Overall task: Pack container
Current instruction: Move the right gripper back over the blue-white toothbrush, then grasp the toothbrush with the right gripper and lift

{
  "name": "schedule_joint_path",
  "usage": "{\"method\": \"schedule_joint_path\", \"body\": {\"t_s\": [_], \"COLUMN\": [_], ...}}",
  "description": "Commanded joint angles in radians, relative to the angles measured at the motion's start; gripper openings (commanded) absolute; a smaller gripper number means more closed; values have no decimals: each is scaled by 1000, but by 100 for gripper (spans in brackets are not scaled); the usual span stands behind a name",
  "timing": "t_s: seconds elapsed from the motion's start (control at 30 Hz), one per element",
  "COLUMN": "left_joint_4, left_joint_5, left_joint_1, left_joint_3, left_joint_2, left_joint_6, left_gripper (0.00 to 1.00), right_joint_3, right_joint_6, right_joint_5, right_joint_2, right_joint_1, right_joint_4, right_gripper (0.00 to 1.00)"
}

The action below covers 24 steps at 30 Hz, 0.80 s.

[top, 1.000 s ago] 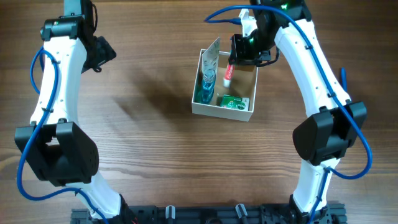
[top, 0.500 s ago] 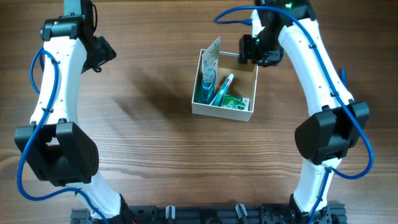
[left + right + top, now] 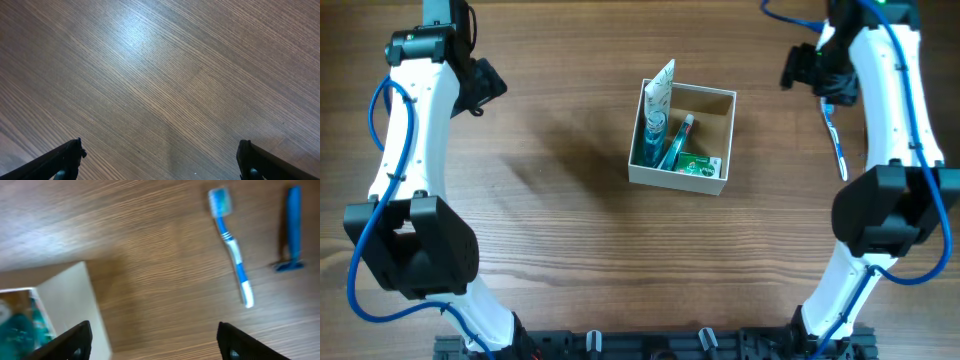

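The container (image 3: pixel 676 177) sat on the wooden table (image 3: pixel 570 220) a little right of centre, its white walls upright. Inside it lay a teal tube (image 3: pixel 674 143), a small green box (image 3: pixel 696 165) and a pale pouch (image 3: pixel 659 97) leaning against the left wall. The right gripper (image 3: pixel 152 345) hung beyond the container's right side, jaws spread with nothing between them; a blue-and-white toothbrush (image 3: pixel 232 265) and a blue razor (image 3: pixel 292 230) lay on the wood nearby. Far to the left, the left gripper (image 3: pixel 160 165) stood wide apart and empty over bare table.
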Motion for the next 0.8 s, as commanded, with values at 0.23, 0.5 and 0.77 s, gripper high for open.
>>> {"method": "schedule_joint_path", "body": {"t_s": [0.23, 0.5, 0.77], "left_joint_4": [0, 0, 0], "left_joint_5": [-9, -9, -9], "left_joint_1": [4, 4, 4], "left_joint_3": [1, 1, 1], "left_joint_2": [4, 4, 4], "left_joint_6": [-3, -3, -3], "left_gripper": [100, 100, 100], "right_joint_3": [-172, -359, -517], "right_joint_6": [-225, -403, -428], "right_joint_5": [12, -51, -43], "right_joint_2": [-25, -25, -24], "right_joint_1": [-194, -229, -228], "right_joint_4": [74, 227, 362], "right_gripper": [86, 88, 90]}}
